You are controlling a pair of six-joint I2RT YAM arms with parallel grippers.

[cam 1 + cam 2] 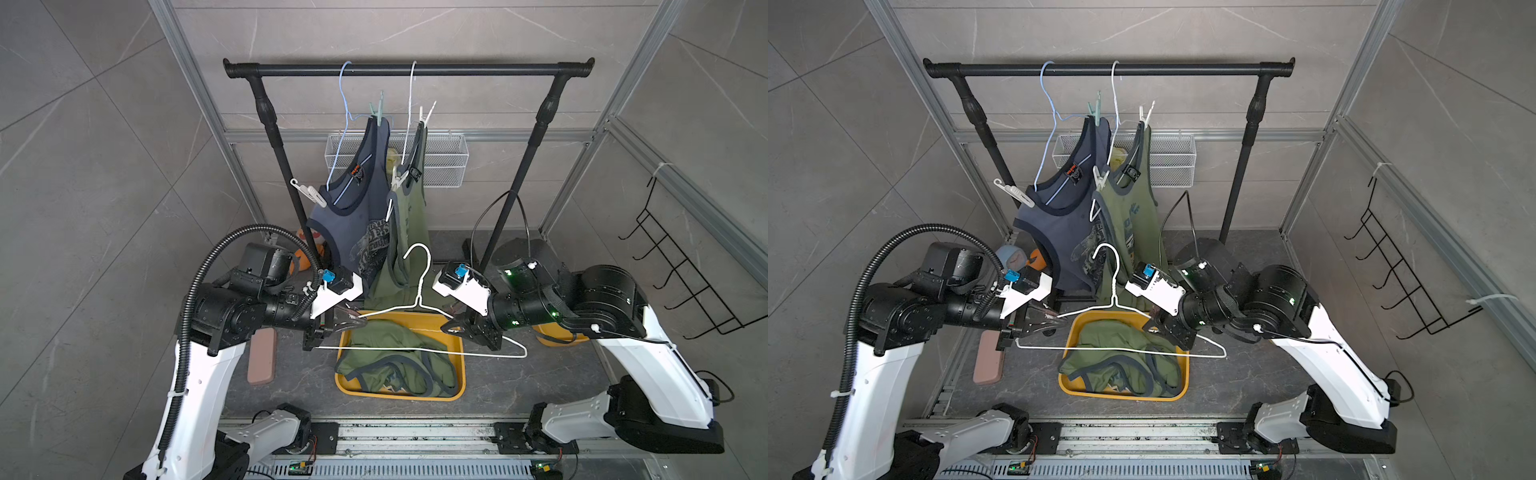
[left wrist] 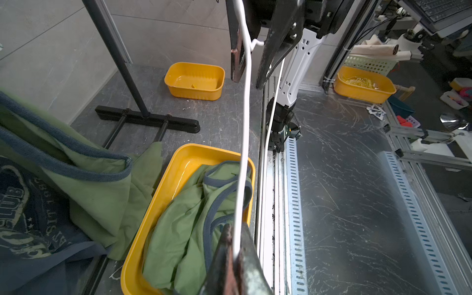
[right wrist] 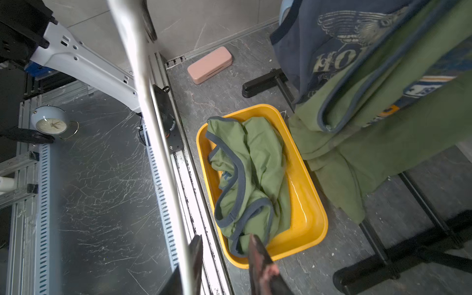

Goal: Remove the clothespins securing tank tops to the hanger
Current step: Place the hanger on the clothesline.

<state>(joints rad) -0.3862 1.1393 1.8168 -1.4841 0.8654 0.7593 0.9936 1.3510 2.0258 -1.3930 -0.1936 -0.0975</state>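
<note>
While one top [image 1: 395, 353] lies freed in the bin [image 1: 399, 398], two tops [image 1: 353, 220] above it are left pinned, the bare hanger [image 1: 420, 286] being clamped in the left jaws, right jaws apart.

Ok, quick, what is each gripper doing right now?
Left gripper: shut on the white wire hanger.
Right gripper: open, jaws apart beside the hanger's wire, holding nothing.

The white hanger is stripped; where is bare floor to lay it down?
Bare floor: between the pink case and the big bin; right of that bin, before the small bin; a thin strip between big bin and rail. Crowded behind the big bin: hanging tops and rack feet.
</note>
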